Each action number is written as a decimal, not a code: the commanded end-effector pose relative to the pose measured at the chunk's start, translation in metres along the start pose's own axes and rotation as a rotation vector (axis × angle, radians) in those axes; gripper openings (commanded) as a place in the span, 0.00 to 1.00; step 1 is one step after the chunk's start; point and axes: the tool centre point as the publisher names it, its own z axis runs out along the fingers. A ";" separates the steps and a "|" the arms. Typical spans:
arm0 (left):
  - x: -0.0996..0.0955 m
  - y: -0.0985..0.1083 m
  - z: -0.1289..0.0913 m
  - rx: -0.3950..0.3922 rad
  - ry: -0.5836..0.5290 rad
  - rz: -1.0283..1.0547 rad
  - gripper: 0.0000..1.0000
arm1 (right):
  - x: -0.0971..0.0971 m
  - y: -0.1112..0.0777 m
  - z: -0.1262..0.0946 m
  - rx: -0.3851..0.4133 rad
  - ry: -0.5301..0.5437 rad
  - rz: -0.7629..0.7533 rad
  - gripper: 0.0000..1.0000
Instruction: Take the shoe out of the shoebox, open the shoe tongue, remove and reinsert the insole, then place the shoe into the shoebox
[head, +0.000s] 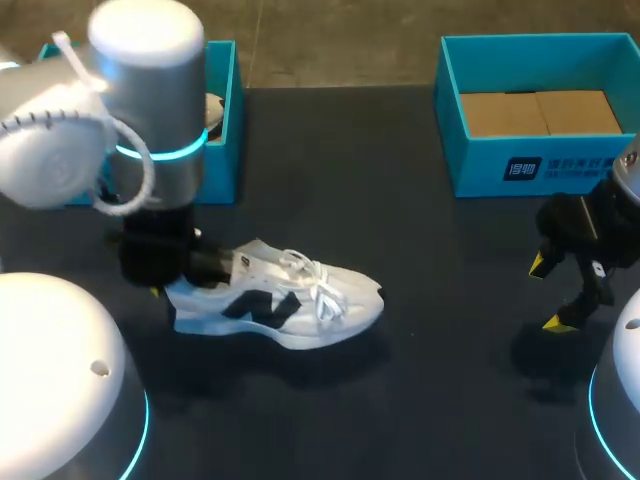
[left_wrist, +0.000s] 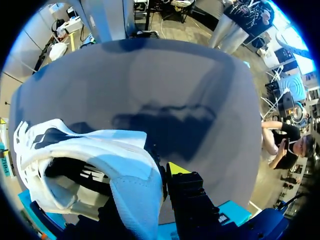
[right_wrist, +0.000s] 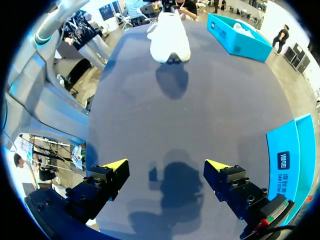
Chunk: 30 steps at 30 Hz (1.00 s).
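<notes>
- One white lace-up sneaker (head: 285, 300) is held left of centre above the dark tabletop (head: 430, 260).
- My left pincer (left_wrist: 152, 182) grasps its heel; my right pincer (right_wrist: 167, 172) hangs released.
- Light, with a soft upper; I judge the firmer heel the best hold.

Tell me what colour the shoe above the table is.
The shoe is white with black side marking; head view shows it best.

Soft cloth on hard, matt surfaces.
The shoe (head: 280, 300) has a white woven mesh upper, smooth dark side panels and cloth laces (head: 318, 285). The table (head: 450, 390) is dark, smooth and matt. The shoebox (head: 530, 170) is teal card with a faint sheen, with plain brown cardboard inside. The right gripper (right_wrist: 167, 167) looks like matt black plastic with yellow tips. The left arm (head: 50, 150) has a glossy white shell.
</notes>
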 end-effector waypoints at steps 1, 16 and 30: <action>-0.026 0.009 0.018 0.016 0.018 -0.011 0.00 | 0.001 0.000 0.001 0.001 -0.002 0.000 1.00; -0.061 0.016 0.056 0.006 0.002 -0.004 0.00 | 0.001 0.000 0.001 0.001 -0.002 0.000 1.00; -0.078 0.023 0.068 -0.022 -0.025 0.034 0.00 | 0.001 0.000 0.001 0.001 -0.002 0.000 1.00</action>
